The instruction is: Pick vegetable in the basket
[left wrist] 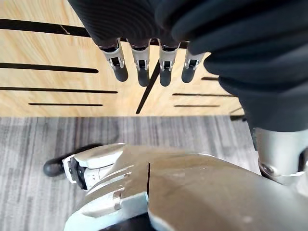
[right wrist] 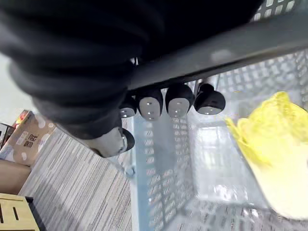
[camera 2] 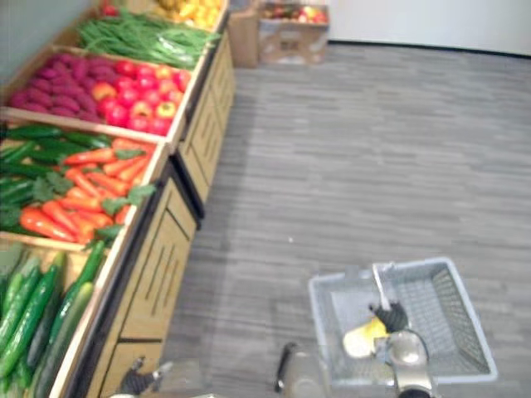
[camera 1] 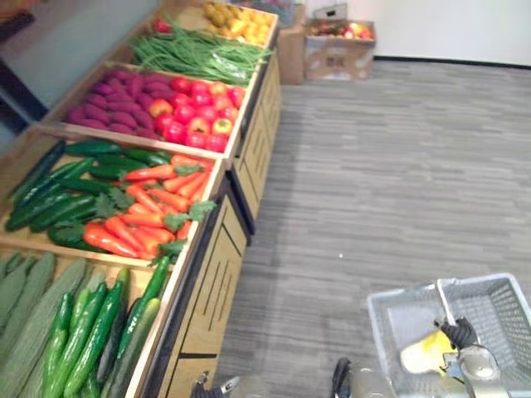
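Right hand (right wrist: pixel 159 103) is closed, fingers curled round the grey handle (right wrist: pixel 231 43) of the mesh basket (right wrist: pixel 163 163). A yellow leafy vegetable (right wrist: pixel 274 154) lies inside, toward the basket's near left corner. Left hand (left wrist: pixel 144 62) hangs with fingers straight, holding nothing, facing the wooden stand (left wrist: pixel 57 43) that carries carrots (camera 1: pixel 145 211) and cucumbers (camera 1: pixel 83 332).

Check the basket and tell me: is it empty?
No, a yellow leafy vegetable lies on the floor of the grey basket.
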Controlling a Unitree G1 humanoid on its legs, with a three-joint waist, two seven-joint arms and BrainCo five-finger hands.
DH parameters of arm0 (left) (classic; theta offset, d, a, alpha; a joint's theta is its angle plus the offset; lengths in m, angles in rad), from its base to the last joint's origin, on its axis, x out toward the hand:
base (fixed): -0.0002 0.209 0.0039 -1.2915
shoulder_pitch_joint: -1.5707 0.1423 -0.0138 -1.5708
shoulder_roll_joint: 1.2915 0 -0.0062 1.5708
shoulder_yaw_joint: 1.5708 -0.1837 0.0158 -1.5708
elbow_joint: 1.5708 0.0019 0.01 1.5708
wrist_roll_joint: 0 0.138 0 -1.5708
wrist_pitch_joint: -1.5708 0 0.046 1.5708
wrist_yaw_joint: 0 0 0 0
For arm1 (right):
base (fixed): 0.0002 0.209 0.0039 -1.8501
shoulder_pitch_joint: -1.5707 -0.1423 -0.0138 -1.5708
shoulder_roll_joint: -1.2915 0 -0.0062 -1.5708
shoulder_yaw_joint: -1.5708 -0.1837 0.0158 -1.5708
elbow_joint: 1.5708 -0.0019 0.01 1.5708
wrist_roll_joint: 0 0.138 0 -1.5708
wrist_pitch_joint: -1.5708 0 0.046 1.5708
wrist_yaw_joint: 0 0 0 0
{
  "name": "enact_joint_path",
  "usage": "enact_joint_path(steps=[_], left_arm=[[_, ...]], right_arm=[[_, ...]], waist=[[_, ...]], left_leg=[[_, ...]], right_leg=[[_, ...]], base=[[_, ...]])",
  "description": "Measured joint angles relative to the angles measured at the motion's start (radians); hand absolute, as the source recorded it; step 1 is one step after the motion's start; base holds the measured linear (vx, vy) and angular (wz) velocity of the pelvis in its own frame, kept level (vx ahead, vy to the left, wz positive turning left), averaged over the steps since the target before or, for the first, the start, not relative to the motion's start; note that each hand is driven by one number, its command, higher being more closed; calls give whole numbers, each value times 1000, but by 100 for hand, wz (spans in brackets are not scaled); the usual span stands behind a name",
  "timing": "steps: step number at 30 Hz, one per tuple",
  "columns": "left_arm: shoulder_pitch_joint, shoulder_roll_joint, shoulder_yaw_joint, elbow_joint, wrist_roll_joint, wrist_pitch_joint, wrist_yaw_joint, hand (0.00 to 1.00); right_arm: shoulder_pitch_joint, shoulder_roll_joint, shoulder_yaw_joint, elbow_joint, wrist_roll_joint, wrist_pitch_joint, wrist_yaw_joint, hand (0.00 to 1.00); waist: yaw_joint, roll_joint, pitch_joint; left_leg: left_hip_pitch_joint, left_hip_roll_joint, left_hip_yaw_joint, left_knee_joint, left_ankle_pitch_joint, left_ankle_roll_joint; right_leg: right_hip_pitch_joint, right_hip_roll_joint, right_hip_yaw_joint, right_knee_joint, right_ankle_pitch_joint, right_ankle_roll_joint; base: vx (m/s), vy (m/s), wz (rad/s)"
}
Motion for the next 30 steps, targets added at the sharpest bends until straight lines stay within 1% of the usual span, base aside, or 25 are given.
enact_joint_path(steps=[1, 2, 4, 5, 6, 7, 8, 9, 10, 11, 12, 14, 16, 17, 18, 19, 20, 21, 22, 23, 24, 27, 28, 29, 30], left_arm=[[0, -7, 1, 0, -1, 0, 0, 0], [3, -28, 10, 1, -2, 1, 0, 0], [5, -37, 18, -1, -7, 1, 0, 0], [5, -38, 18, -6, -7, 1, -1, 0], [5, -40, 18, -6, -7, 1, -1, 0], [5, -44, 19, -4, -7, 4, -2, 0], [5, -45, 19, -4, -6, 4, -2, 0], [5, -42, 28, -4, -6, 7, -3, 0], [5, -42, 34, -4, -6, 10, -2, 0], [5, -45, 39, -4, -5, 18, -3, 0], [3, -44, 39, -4, -3, 20, -3, 0], [3, -42, 39, 1, -1, 26, -2, 0], [5, -38, 41, 14, -1, 27, -1, 0], [6, -36, 38, 23, -1, 31, -1, 0], [10, -31, 36, 26, 0, 38, 0, 0], [13, -27, 36, 28, 0, 39, 1, 0], [19, -16, 38, 37, -1, 43, 1, 0], [23, -10, 39, 36, -2, 48, 2, 0], [22, -2, 41, 34, -3, 48, 2, 0], [22, 8, 50, 34, -6, 48, 2, 0], [22, 8, 62, 34, -9, 48, 3, 0], [21, -14, 115, 34, -10, 48, 5, 0], [22, -21, 139, 35, -10, 48, 9, 0], [21, -21, 146, 36, -10, 48, 9, 0], [15, -22, 157, 35, -10, 48, 10, 0]], right_arm=[[3, -7, -2, 6, 1, 3, -4, 100], [8, -22, -1, 8, 1, 2, -3, 100], [4, -20, -1, 8, 1, 3, -3, 100], [8, -18, -2, 8, 1, 3, -2, 100], [10, -18, -5, 8, 1, 3, -2, 100], [19, -17, -12, 8, 1, 3, -2, 100], [24, -14, -16, 8, 1, 3, -2, 100], [37, 3, -26, 8, 1, 3, -3, 100], [40, 9, -34, 7, 1, 3, -3, 100], [42, 15, -52, 7, 1, 2, -4, 100], [40, 16, -60, 7, 1, 2, -5, 100], [33, 29, -66, 7, 1, 2, -8, 100], [30, 43, -67, 9, -1, 2, -13, 100], [28, 54, -76, 9, -1, 1, -20, 100], [25, 69, -83, 9, 0, -1, -25, 100], [23, 78, -84, 9, 0, -1, -25, 100], [15, 96, -84, 10, 0, 0, -26, 100], [14, 112, -88, 11, 1, -1, -26, 100], [16, 114, -88, 16, 1, -1, -26, 100], [17, 115, -102, 33, 6, -1, -26, 100], [16, 117, -128, 44, 13, 0, -26, 100], [15, 117, -180, 61, 43, 1, -28, 100], [11, 117, -209, 91, 48, 2, -28, 100], [9, 118, -219, 99, 50, 3, -28, 100], [9, 121, -241, 112, 53, 3, -28, 100]], waist=[[1, 6, -2], [1, 23, -9], [12, 27, -9], [18, 26, -9], [18, 27, -9], [16, 32, -13], [17, 33, -13], [17, 22, -20], [17, 20, -24], [18, 16, -30], [17, 24, -35], [22, 16, -36], [23, 2, -35], [17, 2, -38], [18, -3, -43], [22, -9, -44], [20, -17, -48], [16, -17, -54], [14, -23, -57], [12, -28, -59], [8, -29, -60], [0, -33, -64], [2, -25, -69], [5, -25, -71], [13, -24, -73]], left_leg=[[-2, 0, 6, 6, -4, 1], [-19, -17, 5, 5, -39, -11], [-38, -59, 23, -24, -95, -22], [-45, -85, 75, -78, -109, -20], [-45, -99, 107, -117, -107, -21], [-38, -127, 200, -236, -60, -16], [-32, -132, 251, -279, -43, 6], [-6, -148, 292, -356, -31, 30], [8, -163, 297, -403, -21, 42], [29, -188, 299, -479, -1, 69], [31, -205, 294, -511, 11, 84], [34, -235, 261, -523, 21, 96], [69, -266, 240, -564, 12, 103], [99, -281, 208, -592, -9, 115], [120, -293, 184, -594, -19, 125], [132, -300, 171, -597, -22, 128], [163, -302, 136, -608, -24, 134], [169, -298, 96, -601, -27, 145], [169, -294, 70, -600, -25, 150], [170, -288, 21, -599, -24, 150], [172, -284, -12, -594, -24, 148], [182, -271, -109, -583, -36, 129], [178, -251, -152, -569, -51, 106], [178, -240, -170, -565, -58, 96], [175, -216, -203, -552, -73, 71]], right_leg=[[20, 2, -13, -19, 2, -3], [46, 12, -30, -54, 7, -6], [70, 13, -56, -95, 18, -14], [86, 14, -76, -116, 22, -14], [96, 14, -91, -126, 23, -12], [116, 18, -134, -143, 24, -9], [125, 21, -151, -149, 25, -6], [145, 19, -186, -170, 34, 8], [152, 17, -203, -181, 37, 13], [155, 13, -234, -197, 42, 22], [155, 6, -252, -200, 46, 28], [173, -17, -279, -190, 47, 40], [180, -65, -287, -91, 24, 82], [156, -111, -281, 52, 13, 99], [106, -174, -245, 237, 40, 114], [73, -198, -204, 322, 75, 110], [1, -212, -102, 460, 171, 113], [-50, -190, -8, 534, 173, 113], [-68, -177, 27, 544, 137, 113], [-89, -151, 61, 528, 84, 115], [-99, -143, 73, 486, 67, 109], [-101, -143, 132, 296, 70, 114], [-99, -135, 196, 155, 80, 119], [-98, -129, 231, 101, 83, 118], [-99, -124, 280, 22, 85, 122]], base=[[189, -204, 59], [115, -103, 34], [121, -68, 30], [110, -42, 35], [139, -15, 62], [120, 13, 62], [172, 32, 92], [132, 38, 74], [168, 60, 91], [141, 93, 73], [124, 99, 74], [95, 119, 67], [75, 144, 68], [48, 148, 80], [75, 170, 72], [103, 119, 64], [214, 85, 74], [207, 25, 89], [238, -15, 109], [137, -39, 108], [223, -80, 131], [158, -100, 99], [196, -241, 85], [198, -329, 86], [208, -426, 76]])
